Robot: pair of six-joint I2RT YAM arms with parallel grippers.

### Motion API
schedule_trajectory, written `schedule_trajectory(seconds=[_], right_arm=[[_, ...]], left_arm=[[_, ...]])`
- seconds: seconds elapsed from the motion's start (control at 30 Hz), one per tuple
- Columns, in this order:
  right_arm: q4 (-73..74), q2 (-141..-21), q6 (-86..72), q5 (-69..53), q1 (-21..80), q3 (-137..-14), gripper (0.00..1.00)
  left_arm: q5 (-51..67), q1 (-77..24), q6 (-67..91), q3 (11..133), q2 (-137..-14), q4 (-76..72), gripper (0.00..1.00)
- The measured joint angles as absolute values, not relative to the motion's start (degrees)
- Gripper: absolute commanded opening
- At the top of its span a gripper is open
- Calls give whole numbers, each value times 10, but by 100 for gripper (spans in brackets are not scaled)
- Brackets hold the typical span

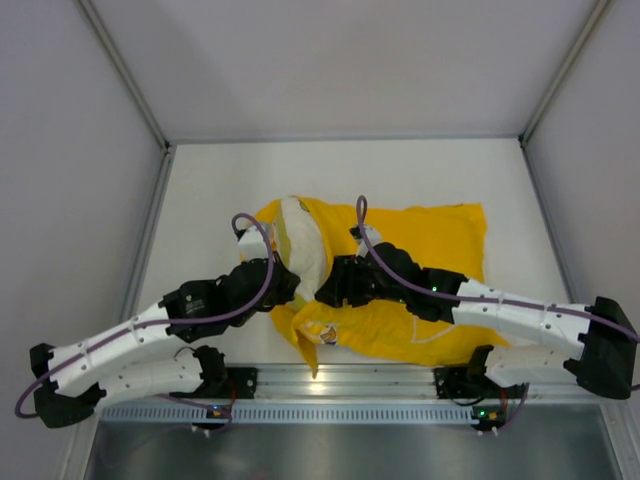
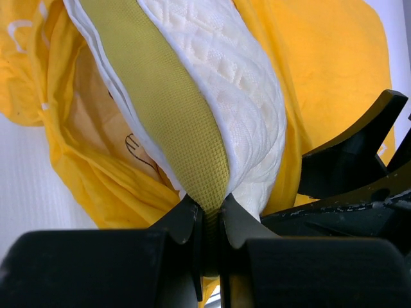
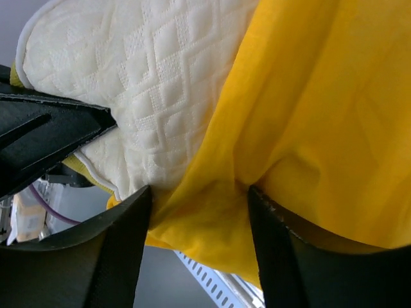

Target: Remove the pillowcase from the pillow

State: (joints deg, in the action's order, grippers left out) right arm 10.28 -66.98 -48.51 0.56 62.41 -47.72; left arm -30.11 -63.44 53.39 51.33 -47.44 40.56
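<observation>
Between grey walls [image 1: 60, 120], pillowcase [image 1: 440, 235] on table [image 1: 210, 190]

The pillowcase [image 1: 430, 240] is thin yellow cloth, wrinkly, with a slight sheen where it bunches up. The pillow [image 1: 305, 245] is cream quilted fabric with stitched diamonds, soft and matt. The olive mesh band [image 2: 173, 128] down its edge looks coarse and woven. The fingers [image 2: 180, 223] on my left gripper [image 2: 205, 215] are black matt plastic, scuffed pale at the edges, and it's the same on my right gripper [image 3: 199, 199]. The table [image 1: 200, 200] is matt white and the rail [image 1: 350, 378] is ribbed bare metal.
</observation>
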Motion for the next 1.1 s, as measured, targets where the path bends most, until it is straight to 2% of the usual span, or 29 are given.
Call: schedule_trajectory(seconds=[0.23,0.37,0.43,0.53,0.57,0.6,0.7,0.83,1.1], right_arm=[[113,-712,-473,-12,632,-509,62],[116,-717,-471,-11,641,-515,46],[116,-717,-473,-10,644,-515,42],[113,-714,-477,-6,649,-509,23],[111,-709,-479,-4,650,-501,13],[110,-702,-480,-5,651,-492,10],[108,-677,-490,-5,656,-464,9],[109,-648,-495,-4,660,-431,2],[138,-594,-504,59,663,-400,0]], left_arm=[[-305,-633,539,495,-465,402,0],[-306,-633,538,494,-463,402,0],[-306,-633,537,494,-463,403,0],[-310,-633,532,494,-463,403,0],[-310,-633,531,494,-463,403,0],[-310,-633,530,494,-463,402,0],[-310,-633,527,495,-463,402,0],[-312,-633,525,501,-462,398,0],[-309,-633,513,534,-458,398,0]])
